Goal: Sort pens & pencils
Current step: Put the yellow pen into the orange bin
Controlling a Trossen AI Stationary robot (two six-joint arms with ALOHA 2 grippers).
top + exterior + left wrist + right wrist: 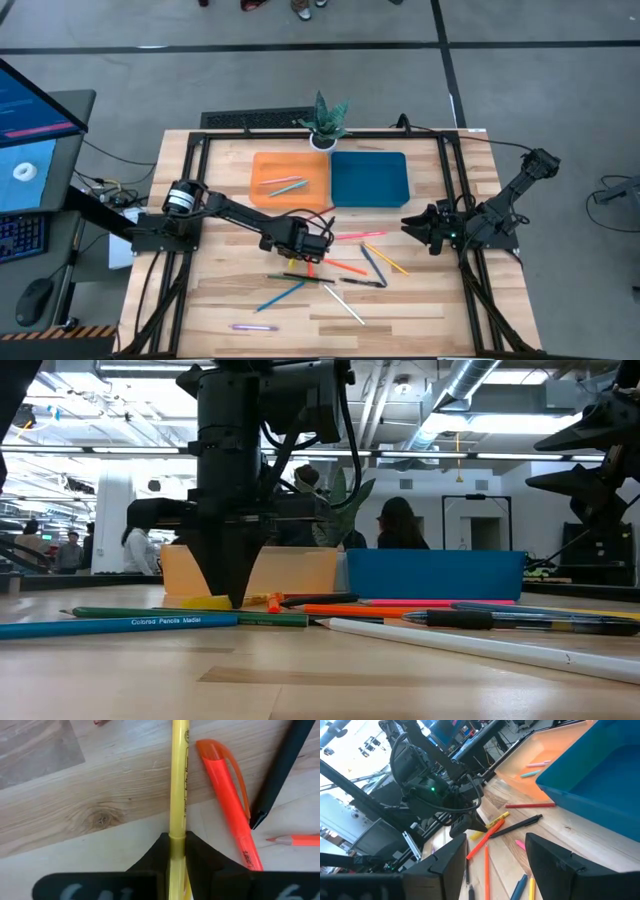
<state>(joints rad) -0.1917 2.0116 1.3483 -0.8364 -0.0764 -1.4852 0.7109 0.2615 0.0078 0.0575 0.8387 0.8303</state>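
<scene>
From above, the left tool [312,243] is down among the scattered pens and pencils [345,270] in the middle of the wooden surface [220,290], with 2 more sticks lying in the orange tray [262,192] beside the blue tray [370,178], while the right tool [418,226] waits near the right edge, its fingers spread and empty. In the low view the left tool's fingers reach the surface at a yellow pen [205,602]. In the left wrist view the 2 fingers [200,855] are clenched on that yellow pen [179,780], an orange pen [227,795] lying just beside it.
</scene>
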